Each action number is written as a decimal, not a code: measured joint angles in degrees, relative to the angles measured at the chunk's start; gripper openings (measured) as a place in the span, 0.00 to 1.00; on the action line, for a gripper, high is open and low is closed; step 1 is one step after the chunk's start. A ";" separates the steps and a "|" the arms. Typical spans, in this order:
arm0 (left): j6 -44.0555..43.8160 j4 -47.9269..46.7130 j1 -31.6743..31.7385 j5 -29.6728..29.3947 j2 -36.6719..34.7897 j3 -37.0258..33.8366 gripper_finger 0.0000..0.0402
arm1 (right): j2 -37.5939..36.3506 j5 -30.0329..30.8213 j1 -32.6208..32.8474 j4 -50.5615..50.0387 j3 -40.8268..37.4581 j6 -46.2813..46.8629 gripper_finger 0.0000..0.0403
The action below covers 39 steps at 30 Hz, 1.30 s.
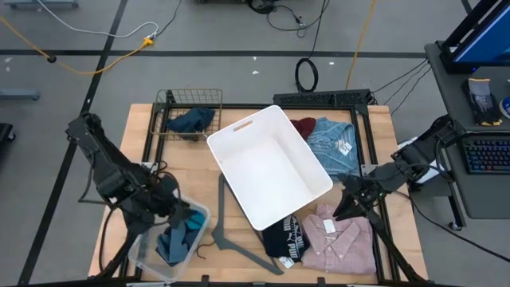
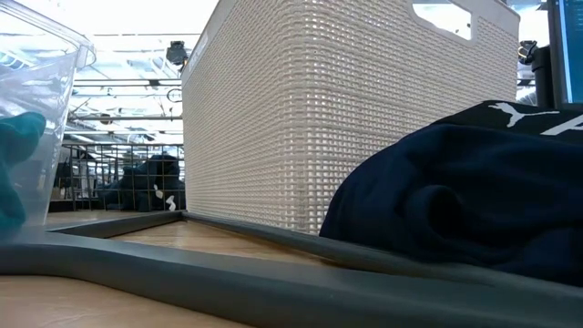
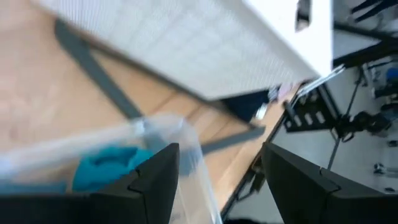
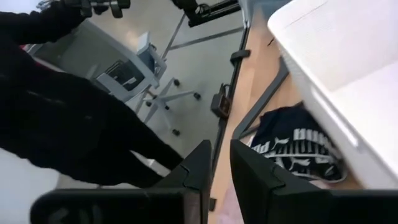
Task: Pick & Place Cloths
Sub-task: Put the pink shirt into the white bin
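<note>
Altogether six cloths (image 1: 331,233) (one white bin (image 1: 269,165)); left gripper (image 3: 217,180) spread, right gripper (image 4: 221,171) nearly closed.

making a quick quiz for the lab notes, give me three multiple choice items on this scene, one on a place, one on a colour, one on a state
1. Where is the teal cloth?
A. in the clear bin
B. in the white basket
C. on the hanger

2. What colour is the shirt at the table's front right?
A. yellow
B. pink
C. green

3. What state is the white basket in?
A. full of cloths
B. upside down
C. upright and empty

Answers:
1 A: the high view shows teal fabric inside the clear bin, under the left gripper.
2 B: the shirt near the right gripper is pink, beside the black cloth.
3 C: its open top faces the camera and only bare white floor shows inside.
</note>
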 joint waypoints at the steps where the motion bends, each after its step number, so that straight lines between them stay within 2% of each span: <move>1: 1.02 0.01 0.00 -1.31 -0.58 0.00 0.58 | 0.13 0.01 0.47 0.07 0.00 0.78 0.12; 11: 13.92 1.29 0.00 -10.29 -4.73 0.00 0.58 | 4.04 -0.06 6.15 -3.72 0.00 10.57 0.11; 14: 22.72 5.14 0.00 -13.54 -5.51 0.00 0.58 | 5.90 -0.16 8.64 -4.13 0.00 13.62 0.09; 20: 48.32 18.12 0.00 -20.83 -6.90 0.00 0.58 | 9.51 0.32 12.60 -4.17 0.00 18.06 0.01; 23: 56.21 22.15 0.00 -22.65 -7.90 0.02 0.58 | 11.29 3.16 14.52 -5.28 0.00 19.76 0.01; 27: 58.80 23.30 0.00 -23.26 -9.34 0.02 0.58 | 13.38 6.28 16.86 -8.18 0.00 22.63 0.00; 34: 58.80 23.28 0.00 -23.54 -10.18 0.02 0.58 | 16.80 5.98 20.54 -15.58 0.00 31.01 0.00; 39: 58.73 23.28 0.00 -23.54 -10.16 0.02 0.58 | 19.63 5.96 22.36 -17.34 0.00 36.84 0.00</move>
